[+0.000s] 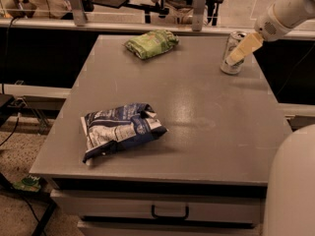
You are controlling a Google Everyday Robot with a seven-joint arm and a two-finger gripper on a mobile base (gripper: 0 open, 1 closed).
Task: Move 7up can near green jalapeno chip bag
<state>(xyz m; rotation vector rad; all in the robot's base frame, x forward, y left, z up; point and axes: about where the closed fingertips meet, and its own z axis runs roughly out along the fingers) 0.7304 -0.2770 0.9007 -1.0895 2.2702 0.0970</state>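
Observation:
The 7up can (pixel 228 45), silver-white with a shiny top, stands upright near the back right corner of the grey table (pixel 197 107). The green jalapeno chip bag (pixel 150 43), light green and wrinkly, lies at the back middle of the table, well to the left of the can. My gripper (pixel 236 57) comes in from the upper right on a white arm (pixel 288 11). Its pale tip lies across the right front side of the can, at or touching it.
A larger dark-blue and white chip bag (pixel 120 129) lies on the table's front left. Chair and desk legs (pixel 199 6) stand behind the back edge. A drawer handle (pixel 170 213) shows below the front edge. A pale rounded robot part (pixel 293 191) fills the bottom right corner.

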